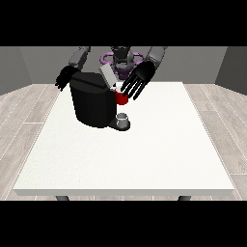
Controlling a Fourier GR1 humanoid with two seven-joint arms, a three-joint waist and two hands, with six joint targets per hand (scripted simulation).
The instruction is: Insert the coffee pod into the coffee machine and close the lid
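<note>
The coffee machine point(92, 103) — a black, rounded body — stands on the white table point(144, 159), toward the table's far left part. Its grey lid point(108, 75) is raised and tilts up above the machine's top right edge. A red thing at the machine point(121, 98) sits at the machine's upper right side. Below it, on the machine's dark base plate, a small grey cup-shaped thing point(123, 119) stands upright; whether this is the pod cannot be told.

The hand at the view's right point(140, 79) hangs just right of the lid, above the red thing, fingers straight and spread downward — it holds nothing. The grey thing lies below this hand, apart from it.

The hand at the view's left point(64, 77) is behind the machine's upper left corner; its fingers are open, pointing downward.
</note>
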